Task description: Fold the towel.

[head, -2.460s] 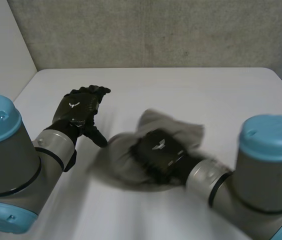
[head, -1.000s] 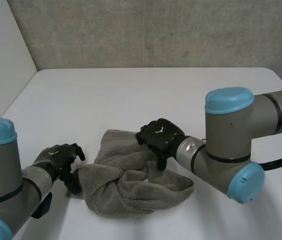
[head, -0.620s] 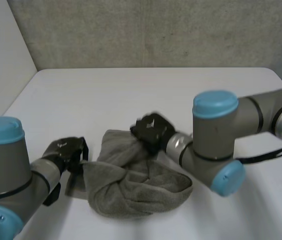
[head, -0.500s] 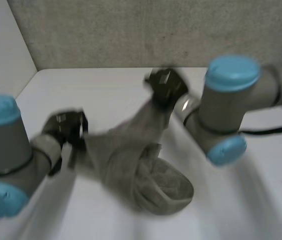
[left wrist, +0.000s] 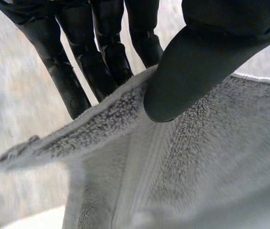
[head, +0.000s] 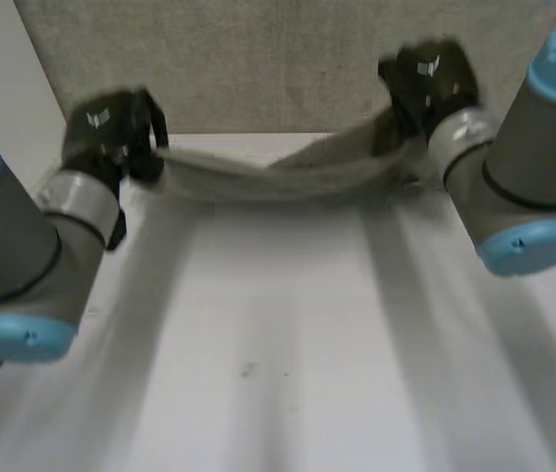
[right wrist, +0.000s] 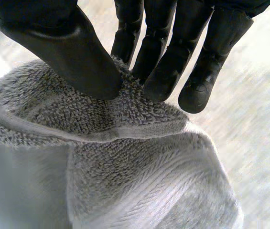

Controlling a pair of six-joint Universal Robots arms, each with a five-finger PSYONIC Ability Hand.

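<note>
Over the table (head: 278, 354), my left hand (head: 110, 133) and right hand (head: 425, 84) pinch the towel (head: 278, 177) spread between them; no fold made yet.

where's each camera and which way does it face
Head view: behind and between the arms, looking down at the table; both arms, left hand and right hand hold the towel stretched.
Left wrist view: on that wrist, looking along the palm; thumb and fingers pinch the towel's edge.
Right wrist view: likewise, on the right wrist; thumb and fingers pinch the towel.
All three share the towel.
</note>
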